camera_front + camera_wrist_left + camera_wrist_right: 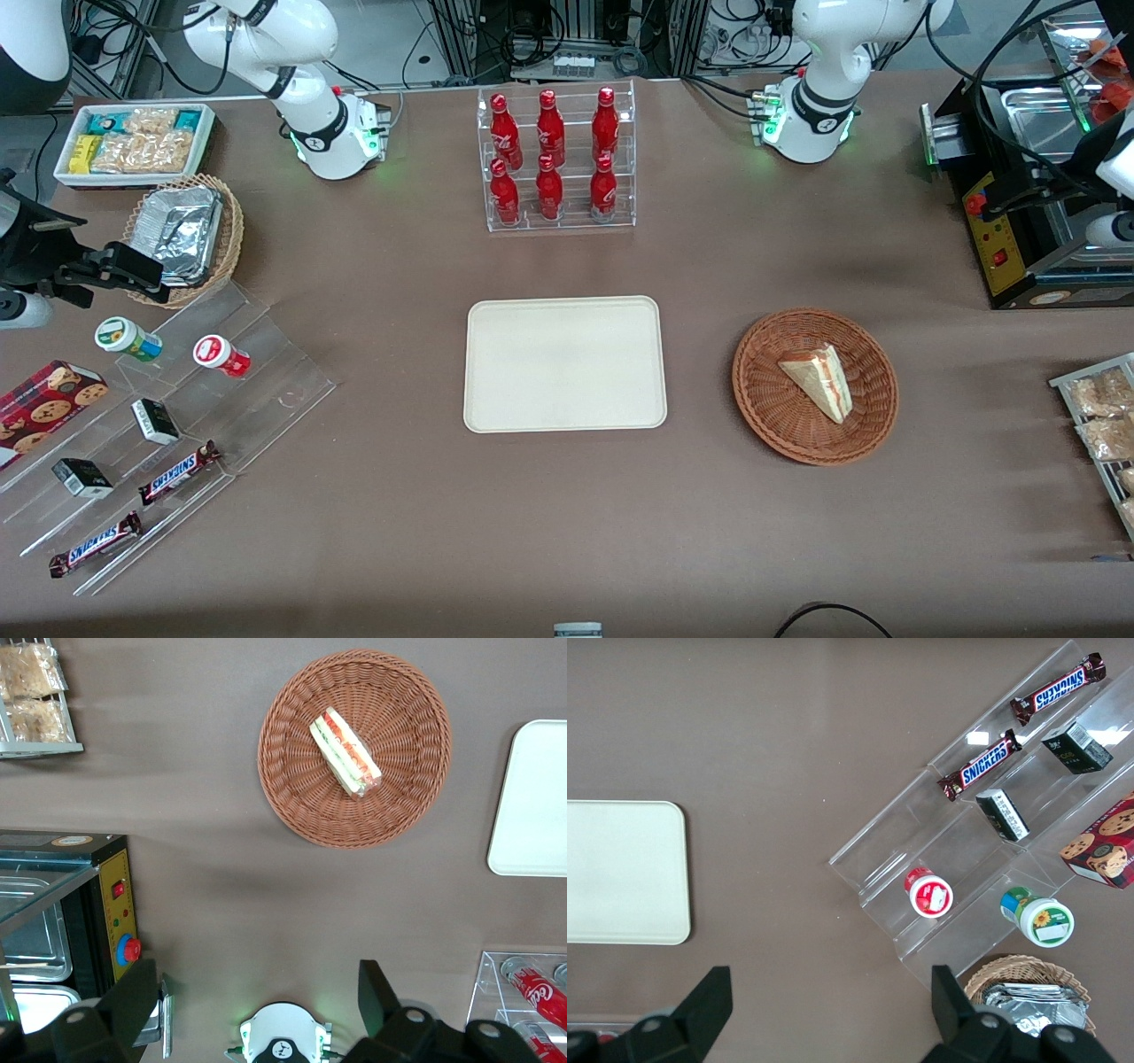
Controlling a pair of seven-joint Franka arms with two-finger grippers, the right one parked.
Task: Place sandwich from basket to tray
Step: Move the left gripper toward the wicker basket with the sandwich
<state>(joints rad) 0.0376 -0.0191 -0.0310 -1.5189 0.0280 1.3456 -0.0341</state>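
The sandwich (819, 379) (345, 753), a pale bread wedge with red and green filling, lies in the round reddish-brown wicker basket (771, 408) (301, 788). Beside the basket, toward the parked arm's end of the table, the cream tray (564, 363) (536, 797) (620, 873) has nothing on it. My left gripper (255, 992) hangs high above the table near its arm's base, farther from the front camera than the basket and well apart from it. It is open wide, with nothing between its black fingers (133, 992).
A black sealing machine (1019, 221) stands by the working arm's end. Snack packets sit on a rack (1099, 416) nearby. A clear rack of red bottles (558, 159) stands farther back than the tray. A stepped acrylic display (177, 416) is at the parked arm's end.
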